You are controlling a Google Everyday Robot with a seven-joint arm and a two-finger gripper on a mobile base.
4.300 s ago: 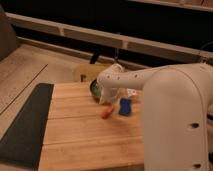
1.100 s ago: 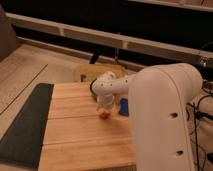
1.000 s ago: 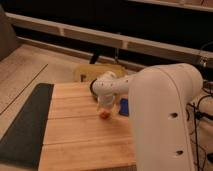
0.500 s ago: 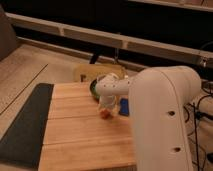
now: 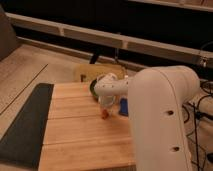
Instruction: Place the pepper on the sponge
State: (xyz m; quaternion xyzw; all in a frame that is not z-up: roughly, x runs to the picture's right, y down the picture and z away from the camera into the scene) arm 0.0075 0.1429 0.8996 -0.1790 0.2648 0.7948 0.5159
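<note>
Gripper point(image 5: 106, 106) directly over pepper point(image 5: 104, 115), toward worktop's point(image 5: 75, 135) far right corner, sponge point(image 5: 123, 106) just beside; grip state can't tell.

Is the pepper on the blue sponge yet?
Not yet. The pepper is low over the wooden table, right under the gripper, beside the sponge, not on top of it.

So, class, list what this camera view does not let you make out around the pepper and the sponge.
All in the camera view.
The sponge: its right part is behind the arm.
The green bowl: mostly behind the arm.
The gripper, low over the pepper: the arm hides whether it holds the pepper.
The black mat: cut off by the left edge.
</note>
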